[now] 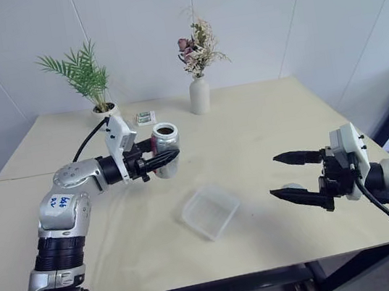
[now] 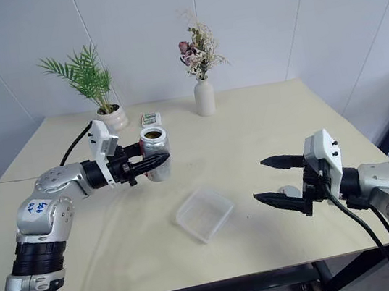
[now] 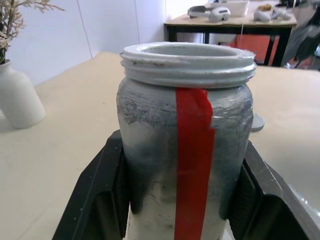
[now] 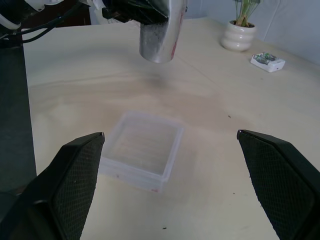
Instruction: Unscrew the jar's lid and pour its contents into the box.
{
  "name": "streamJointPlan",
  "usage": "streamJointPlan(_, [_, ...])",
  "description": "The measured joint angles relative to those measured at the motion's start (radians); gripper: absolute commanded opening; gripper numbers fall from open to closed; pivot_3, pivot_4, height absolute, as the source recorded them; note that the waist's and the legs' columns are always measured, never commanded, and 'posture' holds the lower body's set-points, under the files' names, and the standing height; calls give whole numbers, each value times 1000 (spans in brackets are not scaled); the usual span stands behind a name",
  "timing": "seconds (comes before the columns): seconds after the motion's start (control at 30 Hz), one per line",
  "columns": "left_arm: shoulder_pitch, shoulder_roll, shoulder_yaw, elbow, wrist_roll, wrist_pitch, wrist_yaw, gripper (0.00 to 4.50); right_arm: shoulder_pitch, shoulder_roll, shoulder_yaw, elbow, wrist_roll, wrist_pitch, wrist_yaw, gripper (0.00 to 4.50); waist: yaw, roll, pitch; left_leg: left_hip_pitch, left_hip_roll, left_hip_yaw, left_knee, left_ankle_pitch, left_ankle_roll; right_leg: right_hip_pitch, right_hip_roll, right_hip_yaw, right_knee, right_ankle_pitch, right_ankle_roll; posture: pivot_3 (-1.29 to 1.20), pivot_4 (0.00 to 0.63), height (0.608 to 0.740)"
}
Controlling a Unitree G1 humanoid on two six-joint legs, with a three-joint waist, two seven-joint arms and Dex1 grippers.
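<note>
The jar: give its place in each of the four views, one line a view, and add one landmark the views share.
Left eye view: the jar, lid off, upright, left of centre, clamped in the left gripper.
Right eye view: jar left of centre, beyond the box.
Left wrist view: jar centred, red strip facing the camera.
Right wrist view: jar's base at top centre, above the table.
Shared landmark: the table top.

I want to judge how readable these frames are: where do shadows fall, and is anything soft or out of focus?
Left eye view: even light, only a faint shadow by the box. Right wrist view: the open right gripper looms large and soft-edged, and a faint shadow lies on the table under the lifted jar. Left wrist view: the jar's red mark is crisp, the room behind it softer.
</note>
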Motion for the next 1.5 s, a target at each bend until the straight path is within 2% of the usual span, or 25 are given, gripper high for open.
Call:
streamJointPlan(0.2, [41, 9, -30, 15, 69, -131, -31, 2019, 67, -5, -23, 1, -4, -64, 66, 4478, 1, 0, 0, 0, 0, 0, 1, 0, 0, 0, 0, 0, 0, 0, 0, 0, 150, 740])
streamJointPlan(0.4, [31, 3, -91, 55, 244, -358, 28, 2019, 84, -21, -24, 21, -17, -65, 76, 4478, 0, 0, 0, 0, 0, 1, 4, 0, 0, 0, 0, 1, 0, 0, 0, 0, 150, 740])
streamJointPlan(0.67, [26, 104, -214, 36, 719, -906, 248, 2019, 82, -1, -23, 32, -28, -69, 42, 4478, 2, 0, 0, 0, 0, 2, 4, 0, 0, 0, 0, 3, 0, 1, 2, 0, 150, 740])
streamJointPlan(0.73, [21, 145, -256, 34, 955, -1020, 422, 2019, 74, 21, -16, 47, -34, -72, 29, 4478, 1, 0, 0, 0, 0, 3, 5, 0, 0, 1, 0, 4, 0, 2, 2, 0, 150, 740])
streamJointPlan(0.8, [6, 172, -307, 25, 1235, -1092, 669, 2019, 62, 50, 2, 64, -45, -79, 13, 4478, 2, 0, 0, 0, 0, 3, 6, 0, 1, 1, 0, 5, 0, 3, 3, 0, 150, 740])
streamJointPlan(0.87, [-6, 174, -358, 20, 1415, -1110, 839, 2019, 40, 70, 22, 66, -54, -85, 2, 4478, 2, 0, 0, 0, 0, 5, 8, 0, 1, 1, 0, 5, 0, 3, 4, 0, 150, 740])
streamJointPlan(1.03, [-21, 177, -491, 45, 1750, -1071, 1194, 2019, -10, 104, 34, 87, -63, -87, -23, 4478, 0, 0, 0, 0, 0, 5, 9, 0, 2, 1, 0, 5, 0, 4, 4, 0, 150, 740])
streamJointPlan(1.1, [-71, 178, -544, 61, 1860, -1044, 1318, 2019, -28, 126, 48, 104, -68, -87, -35, 4478, 2, -1, 0, -1, 0, 5, 9, 0, 2, 1, 0, 5, 0, 4, 4, 0, 150, 740])
streamJointPlan(1.27, [-168, 183, -609, 112, 2000, -985, 1482, 2019, -49, 159, 69, 127, -78, -88, -52, 4478, 0, 0, 0, 0, 0, 6, 9, -1, 3, 1, -1, 5, 1, 4, 4, 0, 150, 740])
streamJointPlan(1.5, [-188, 184, -696, 119, 2079, -973, 1553, 2019, -80, 196, 89, 159, -96, -107, -59, 4478, 2, 0, 0, 0, 0, 6, 8, -1, 3, 1, -1, 5, 2, 4, 4, 0, 150, 740])
